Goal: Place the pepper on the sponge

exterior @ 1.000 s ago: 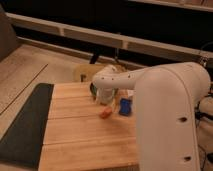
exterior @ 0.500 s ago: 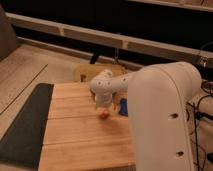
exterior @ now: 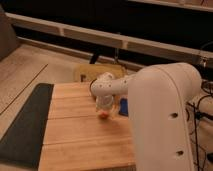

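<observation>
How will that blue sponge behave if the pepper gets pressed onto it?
The sponge looks soft, so it will probably dent rather than resist. It is small and likely light, so a nudge may slide it on the wooden table. The gripper is right beside it, over the pepper.

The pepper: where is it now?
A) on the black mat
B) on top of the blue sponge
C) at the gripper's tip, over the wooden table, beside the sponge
C: the pepper shows right under the gripper, over the wooden table, and the sponge lies beside it, not beneath it.
</observation>
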Available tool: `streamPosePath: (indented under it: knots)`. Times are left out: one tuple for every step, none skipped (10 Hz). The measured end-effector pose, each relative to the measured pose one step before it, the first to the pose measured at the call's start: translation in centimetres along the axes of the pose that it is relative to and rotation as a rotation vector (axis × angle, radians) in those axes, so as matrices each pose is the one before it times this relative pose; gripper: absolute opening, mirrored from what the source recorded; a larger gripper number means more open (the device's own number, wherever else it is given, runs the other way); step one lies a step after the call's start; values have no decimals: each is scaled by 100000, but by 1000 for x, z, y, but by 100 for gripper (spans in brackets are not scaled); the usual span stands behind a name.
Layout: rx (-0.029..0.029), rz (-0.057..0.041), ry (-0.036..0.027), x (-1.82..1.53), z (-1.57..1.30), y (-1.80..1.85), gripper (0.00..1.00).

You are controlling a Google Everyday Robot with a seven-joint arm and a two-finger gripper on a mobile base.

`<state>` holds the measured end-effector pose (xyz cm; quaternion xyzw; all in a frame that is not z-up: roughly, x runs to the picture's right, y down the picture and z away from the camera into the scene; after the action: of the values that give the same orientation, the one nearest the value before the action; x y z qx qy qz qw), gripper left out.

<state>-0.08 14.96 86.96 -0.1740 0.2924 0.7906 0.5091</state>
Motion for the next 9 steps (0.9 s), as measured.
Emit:
streamPosePath:
  knots:
    - [19, 18, -11, -9, -7, -20, 65]
    - [24, 10, 10, 1, -3, -9, 65]
    - [36, -4, 24, 9, 10, -3, 65]
    - [5, 4, 12, 4, 3, -2, 65]
    - [-143, 354, 207, -28, 29, -55, 65]
    - [-501, 622, 337, -169, 21, -249, 65]
    - [114, -80, 67, -4, 1, -80, 65]
    - [-108, -329, -18, 61, -2, 165, 65]
    - [-288, -92, 56, 49, -3, 142, 65]
